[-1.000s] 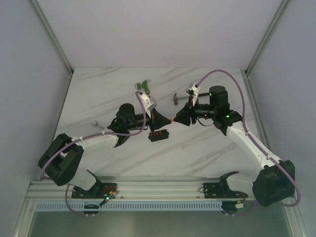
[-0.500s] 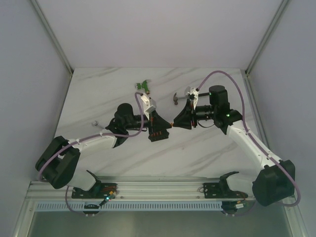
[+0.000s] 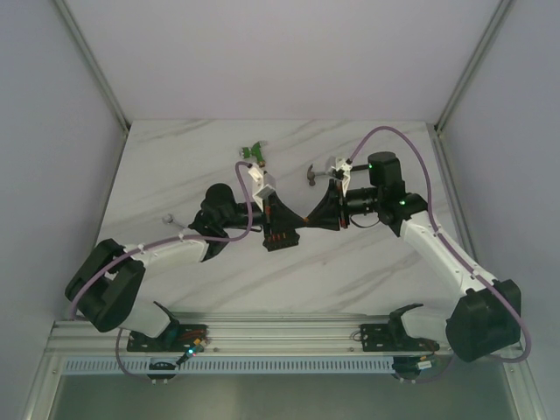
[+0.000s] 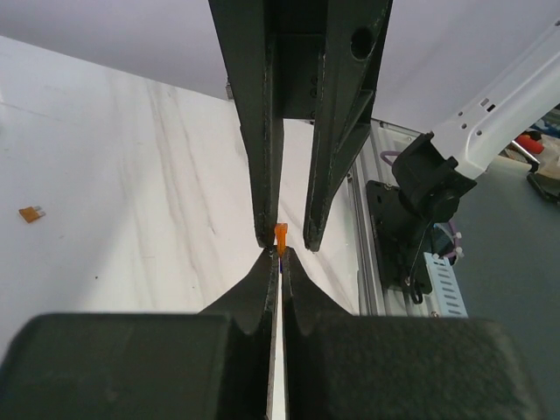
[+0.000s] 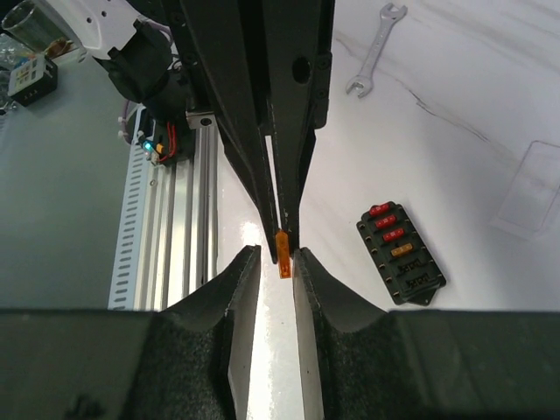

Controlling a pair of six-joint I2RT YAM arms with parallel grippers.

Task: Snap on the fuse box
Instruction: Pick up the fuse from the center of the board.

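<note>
The fuse box (image 5: pixel 401 254) is a small black block with red fuses and one orange fuse in a row. It lies flat on the marble table, and in the top view (image 3: pixel 280 240) it sits just below the left fingers. My left gripper (image 4: pixel 280 254) is shut on a tiny orange fuse (image 4: pixel 281 235) and holds it above the table. My right gripper (image 5: pixel 276 254) is open, tip to tip with the left one, with its jaws on either side of that fuse (image 5: pixel 282 252). In the top view the left gripper (image 3: pixel 296 219) and right gripper (image 3: pixel 311 219) meet mid-table.
A clear plastic lid (image 5: pixel 534 188) lies beyond the fuse box. A wrench (image 5: pixel 374 48) lies further off. A loose orange fuse (image 4: pixel 31 213) lies on the table. A hammer (image 3: pixel 317 175) and a green object (image 3: pixel 255 152) lie at the back.
Both grippers have stayed tip to tip. The left one still holds the fuse, the right one has closed partway, and the fuse now sits between the right jaws.
</note>
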